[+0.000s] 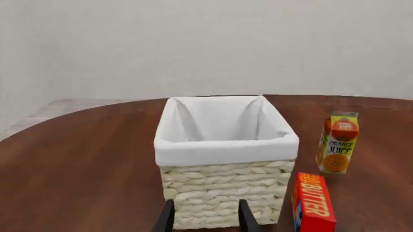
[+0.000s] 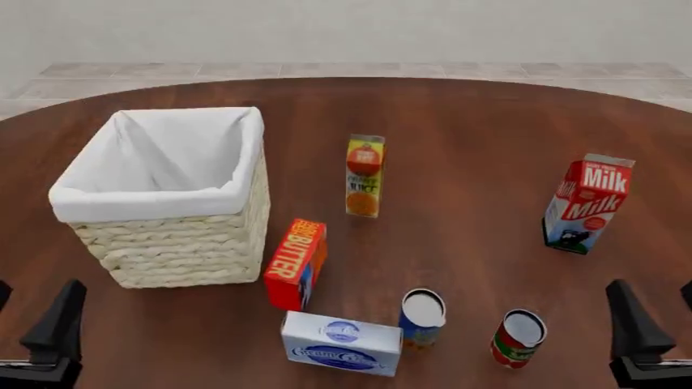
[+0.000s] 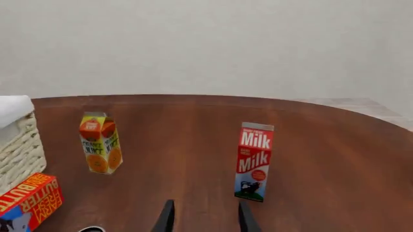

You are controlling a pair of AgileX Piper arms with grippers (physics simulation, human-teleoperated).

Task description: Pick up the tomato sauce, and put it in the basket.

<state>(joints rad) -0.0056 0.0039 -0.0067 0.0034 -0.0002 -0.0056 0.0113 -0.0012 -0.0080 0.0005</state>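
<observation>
Two cans stand at the lower middle of the front view: the tomato sauce (image 2: 518,339), red-labelled, lower right of centre, and a blue can (image 2: 422,318) just to its left, the two near but apart. The basket (image 2: 240,203) fills the upper left, well apart from both. The right gripper (image 2: 649,336) sits in the lower right corner and the left gripper (image 2: 35,332) in the lower left; each wrist view shows its fingers spread with nothing between them, though how wide is hard to judge. The likely slip is a reach that clips the blue can or tips the tomato sauce, since they stand so close. The butter box (image 2: 295,263) also lies along the way to the basket.
</observation>
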